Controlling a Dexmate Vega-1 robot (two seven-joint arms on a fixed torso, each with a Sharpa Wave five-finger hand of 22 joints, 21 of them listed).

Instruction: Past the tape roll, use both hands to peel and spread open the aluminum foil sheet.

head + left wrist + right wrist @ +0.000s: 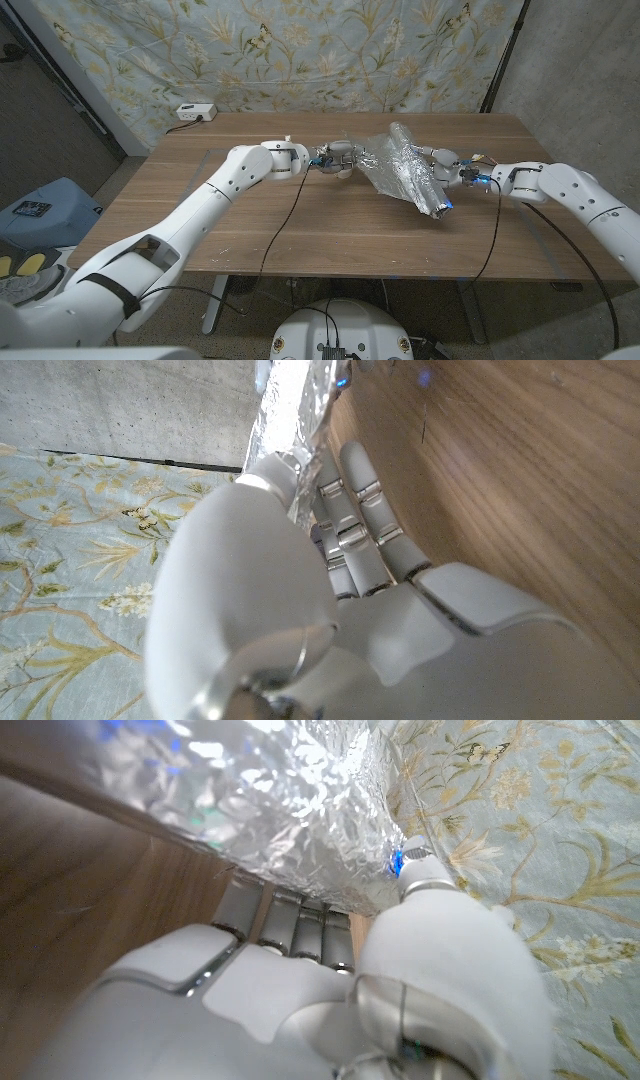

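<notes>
We find the aluminum foil sheet (405, 165) above the wooden desk (300, 225), right of centre, crumpled and held up between the two hands. The left robot hand (335, 158) grips the sheet's left edge; in the left wrist view its fingers (365, 520) are closed along the foil (295, 405). The right robot hand (452, 170) holds the roll that the sheet comes off, and in the right wrist view its fingers (290, 920) tuck under the foil (280, 800) while the thumb presses from above, though the exact contact there is partly hidden.

We judge the foil very light, thin and easily torn, with creases that hold their shape. It should be held by the roll and by the sheet's free edge, pinched flat between thumb and fingers, and drawn apart slowly and evenly; a sharp pull or a twist would likely rip it at a fold. We cannot make out a tape roll.
</notes>
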